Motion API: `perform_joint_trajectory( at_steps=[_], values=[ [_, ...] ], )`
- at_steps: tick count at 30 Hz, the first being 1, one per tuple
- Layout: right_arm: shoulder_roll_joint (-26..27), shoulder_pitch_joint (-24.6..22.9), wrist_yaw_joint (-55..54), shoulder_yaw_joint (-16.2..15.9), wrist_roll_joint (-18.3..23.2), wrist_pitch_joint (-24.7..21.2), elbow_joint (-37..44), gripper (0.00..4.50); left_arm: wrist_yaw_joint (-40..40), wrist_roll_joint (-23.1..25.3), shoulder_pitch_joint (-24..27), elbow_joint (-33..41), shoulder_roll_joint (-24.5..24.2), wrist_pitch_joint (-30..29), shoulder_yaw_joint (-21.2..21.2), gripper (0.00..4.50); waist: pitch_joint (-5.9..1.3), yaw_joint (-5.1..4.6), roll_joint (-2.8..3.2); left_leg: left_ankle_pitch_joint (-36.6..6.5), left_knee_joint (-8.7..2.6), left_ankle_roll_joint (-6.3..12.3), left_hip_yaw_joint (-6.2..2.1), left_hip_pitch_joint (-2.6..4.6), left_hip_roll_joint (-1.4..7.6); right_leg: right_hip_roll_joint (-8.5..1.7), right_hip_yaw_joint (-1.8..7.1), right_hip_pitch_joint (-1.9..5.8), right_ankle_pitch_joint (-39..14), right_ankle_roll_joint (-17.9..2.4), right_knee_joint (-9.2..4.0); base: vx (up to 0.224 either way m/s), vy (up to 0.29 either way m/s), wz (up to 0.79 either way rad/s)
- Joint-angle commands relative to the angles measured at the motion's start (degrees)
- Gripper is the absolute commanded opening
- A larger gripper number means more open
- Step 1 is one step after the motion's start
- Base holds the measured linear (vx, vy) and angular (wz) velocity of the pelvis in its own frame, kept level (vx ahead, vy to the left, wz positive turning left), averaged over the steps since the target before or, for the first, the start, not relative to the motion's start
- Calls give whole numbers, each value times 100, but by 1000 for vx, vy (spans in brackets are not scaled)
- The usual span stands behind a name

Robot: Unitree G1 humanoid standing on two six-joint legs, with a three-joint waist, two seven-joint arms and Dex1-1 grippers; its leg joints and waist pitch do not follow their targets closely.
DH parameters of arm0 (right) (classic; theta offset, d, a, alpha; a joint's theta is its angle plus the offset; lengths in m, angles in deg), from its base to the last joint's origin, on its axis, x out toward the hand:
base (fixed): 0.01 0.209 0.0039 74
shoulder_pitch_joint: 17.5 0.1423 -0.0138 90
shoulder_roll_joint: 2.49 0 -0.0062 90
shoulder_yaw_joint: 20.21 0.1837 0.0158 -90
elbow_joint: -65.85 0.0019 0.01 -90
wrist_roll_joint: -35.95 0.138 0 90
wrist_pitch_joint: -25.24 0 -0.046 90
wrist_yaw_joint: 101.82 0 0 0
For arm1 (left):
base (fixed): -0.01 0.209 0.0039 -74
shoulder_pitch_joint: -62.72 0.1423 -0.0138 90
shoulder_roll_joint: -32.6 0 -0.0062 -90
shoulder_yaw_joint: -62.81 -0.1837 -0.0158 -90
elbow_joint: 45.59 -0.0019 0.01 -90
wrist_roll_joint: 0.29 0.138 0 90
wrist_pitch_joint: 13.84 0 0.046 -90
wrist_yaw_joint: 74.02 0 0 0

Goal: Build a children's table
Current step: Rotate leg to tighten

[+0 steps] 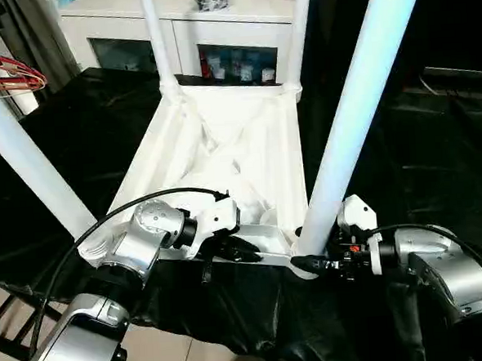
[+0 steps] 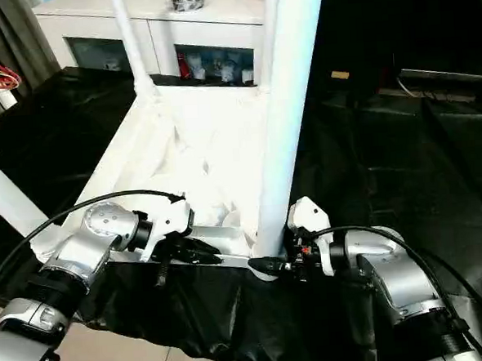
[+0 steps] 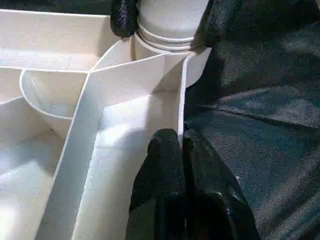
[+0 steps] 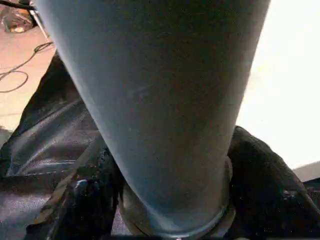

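Note:
The children's table top [image 1: 247, 147] lies upside down on the black cloth, ribbed side up. All the legs stand upright in its corner sockets. My left gripper [image 1: 233, 248] is shut, pinching the thin near rim wall [image 3: 179, 100] of the top between its fingers [image 3: 160, 165]. My right gripper [image 1: 307, 262] sits at the base of the near right leg [image 1: 359, 100], one black finger [image 3: 122, 17] on each side of the tube just above the socket, pressed against it. The near left leg [image 1: 27, 161] rises at the left edge of the head views.
A white cabinet with glass doors [image 1: 215, 18] stands behind the table top. Red hangers [image 1: 5, 72] hang at the far left. Black cloth [image 1: 403, 154] covers the work surface and drapes over its near edge above the tiled floor [image 1: 153, 349].

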Motion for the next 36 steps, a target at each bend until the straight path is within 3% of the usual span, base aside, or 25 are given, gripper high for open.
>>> perform_joint_trajectory(
  at_steps=[1, 4, 7, 10, 11, 12, 15, 16, 19, 20, 21, 24, 28, 36],
  values=[
    [251, -135, 261, -406, 182, -31, 277, 267, 432, -68, -154, -15, 76, -41, 141, 0, -314, -17, -36, -1104, -338, 291, -8, -6, 136, -291, 223, 309, -712, -1235, -391, 0, 0, 0],
    [670, 2, -613, -104, 24, 135, -122, 264, 1085, 32, -128, -46, 239, -191, 260, 0, -299, -37, -45, -1147, -354, 255, -9, -20, 130, -290, 218, 299, -788, -1221, -396, 0, 0, 0],
    [916, 110, -1205, 17, -135, 124, -386, 260, 1371, 74, -92, -19, 357, -252, 284, 0, -277, -79, -56, -1384, -393, 114, -19, 7, 123, -316, 227, 288, -1437, -1059, -471, 0, 0, 0],
    [1335, 276, -2156, 138, -422, 304, -853, 259, 1714, 108, 49, 179, 623, -411, 258, 0, -253, -204, -67, -1560, -442, -29, -57, -18, 101, -325, 206, 296, -2055, -834, -531, 0, 0, 0],
    [1335, 276, -2156, 138, -422, 304, -853, 259, 1714, 108, 49, 179, 623, -411, 258, 0, -253, -215, -67, -1542, -443, -14, -55, -23, 101, -325, 211, 295, -2064, -807, -536, 0, 0, 0],
    [1508, 375, -2586, 129, -631, 371, -1099, 259, 1983, 170, 98, 249, 793, -507, 239, 0, -265, -235, -12, -1538, -433, -20, -53, -5, 108, -328, 222, 273, -1976, -825, -533, 0, 0, 0],
    [1772, 562, -3314, 231, -843, 362, -1472, 259, 2330, 274, 115, 272, 978, -568, 189, 0, -266, -316, -42, -1470, -423, -2, -39, -7, 86, -296, 222, 275, -1776, -896, -522, 0, 0, 0],
    [1896, 644, -3617, 219, -969, 521, -1644, 259, 2440, 280, 142, 317, 1091, -622, 164, 0, -265, -322, -8, -1453, -424, 5, -39, -4, 89, -296, 224, 270, -1741, -904, -526, 0, 0, 0],
    [2160, 808, -4034, 234, -1099, 836, -1968, 259, 2595, 324, 186, 417, 1255, -711, 85, 0, -277, -349, -16, -1366, -407, 35, -25, -8, 81, -286, 225, 270, -1523, -943, -512, 0, 0, 0],
    [2160, 808, -4034, 234, -1099, 836, -1968, 259, 2595, 324, 186, 417, 1255, -711, 85, 0, -279, -364, -11, -1353, -404, 70, -26, -22, 77, -283, 227, 281, -1452, -963, -504, 0, 0, 0],
    [2214, 844, -4060, 267, -1070, 883, -2040, 313, 2596, 341, 188, 434, 1258, -717, 62, 0, -286, -360, -7, -1332, -402, 87, -28, -21, 76, -282, 223, 286, -1417, -963, -501, 0, 0, 0],
    [2226, 842, -3705, 394, -795, 772, -1984, 327, 2518, 319, 222, 520, 1207, -728, 92, 0, -280, -368, -3, -1407, -407, 176, -27, -18, 89, -274, 223, 284, -1354, -998, -499, 0, 0, 0],
    [2039, 797, -3378, 257, -873, 915, -1915, 369, 2352, 243, 270, 580, 1102, -735, 97, 0, -285, -368, 9, -1390, -408, 187, -27, -20, 93, -273, 223, 285, -1274, -1022, -491, 0, 0, 0],
    [1538, 460, -2086, 44, -491, 923, -1251, 369, 1729, 106, 348, 706, 756, -675, 64, 0, -307, -319, 1, -1102, -356, 443, -5, -38, 102, -266, 221, 316, -557, -1253, -421, 0, 0, 0]
  ],
)
